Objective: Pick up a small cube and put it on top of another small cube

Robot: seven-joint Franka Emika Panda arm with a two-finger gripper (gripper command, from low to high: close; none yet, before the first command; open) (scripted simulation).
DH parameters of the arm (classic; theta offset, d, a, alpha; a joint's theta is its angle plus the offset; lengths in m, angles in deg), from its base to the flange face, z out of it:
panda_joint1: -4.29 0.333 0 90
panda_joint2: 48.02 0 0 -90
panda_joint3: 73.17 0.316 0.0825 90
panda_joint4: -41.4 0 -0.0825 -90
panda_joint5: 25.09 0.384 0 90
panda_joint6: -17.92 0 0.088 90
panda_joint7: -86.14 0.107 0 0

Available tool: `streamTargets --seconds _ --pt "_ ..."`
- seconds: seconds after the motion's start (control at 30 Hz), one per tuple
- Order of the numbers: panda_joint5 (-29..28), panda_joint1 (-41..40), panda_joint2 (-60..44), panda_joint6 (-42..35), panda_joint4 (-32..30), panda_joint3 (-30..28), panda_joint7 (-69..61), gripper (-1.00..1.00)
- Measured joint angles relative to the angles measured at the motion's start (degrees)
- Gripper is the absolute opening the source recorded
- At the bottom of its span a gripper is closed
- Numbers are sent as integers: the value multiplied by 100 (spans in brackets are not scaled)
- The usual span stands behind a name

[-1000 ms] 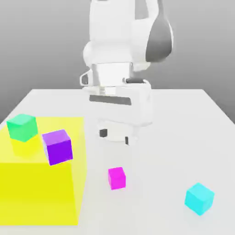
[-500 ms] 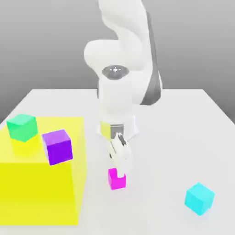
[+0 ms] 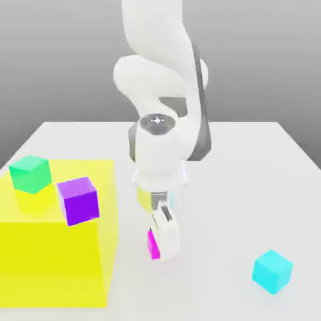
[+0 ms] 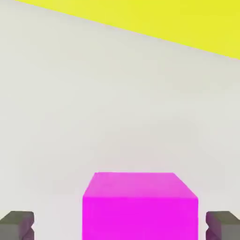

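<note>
Magenta cube (image 4: 140,215) sits between the open end effector's (image 4: 120,226) fingertips (image 4: 224,226).

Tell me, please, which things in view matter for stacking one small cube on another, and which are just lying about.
Part of the job:
- magenta cube, between the open fingers
- gripper

Unclear or just about:
- green, purple, cyan cubes; one may be the base
- yellow block

Magenta cube (image 3: 153,246) partly hidden behind the near side of the jaws in the exterior view, cut off by the frame edge between the open jaws in the hand view, both fingertips (image 4: 17,226) beside it cropped, yellow block (image 4: 187,23) beyond the jaws also cropped
</note>
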Motion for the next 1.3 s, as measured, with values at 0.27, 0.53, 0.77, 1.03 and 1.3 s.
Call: streamTargets --seconds 0.27,0.53,0.77,1.03,1.3 --pt "4 63 -58 64 -1 -52 13 -100" --pt "229 -655 596 -506 -30 651 -265 -100" --pt "972 -849 1237 -1035 -159 1084 -772 -100" --pt "744 -736 1805 -1728 -165 1219 -673 -100" --pt "-1314 -530 1715 -3608 1286 1647 -522 -100"
